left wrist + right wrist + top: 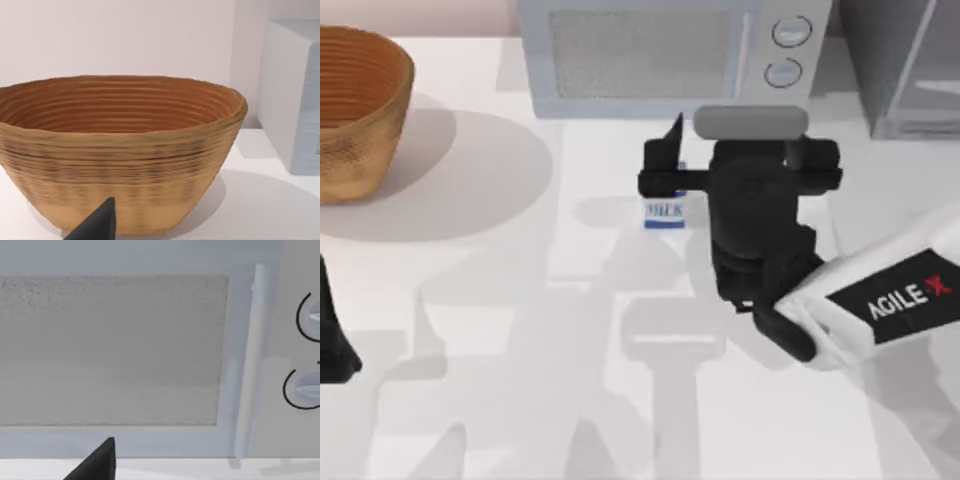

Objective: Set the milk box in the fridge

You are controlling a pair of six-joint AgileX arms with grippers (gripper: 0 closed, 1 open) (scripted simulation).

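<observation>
The milk box, a small carton with a blue top and a white face lettered "MILK", stands on the table in front of the microwave. My right gripper hovers over it and just to its right, pointing at the microwave; the left end of the gripper's black body covers the carton's top. It is open with nothing between its fingers, and one dark fingertip shows in the right wrist view. The fridge, a dark grey cabinet with a pale frame, stands at the far right corner. My left gripper is parked at the table's left edge, open.
The light grey microwave with two round knobs stands at the back centre, close ahead of the right gripper. A woven basket sits at the far left, right in front of the left wrist camera.
</observation>
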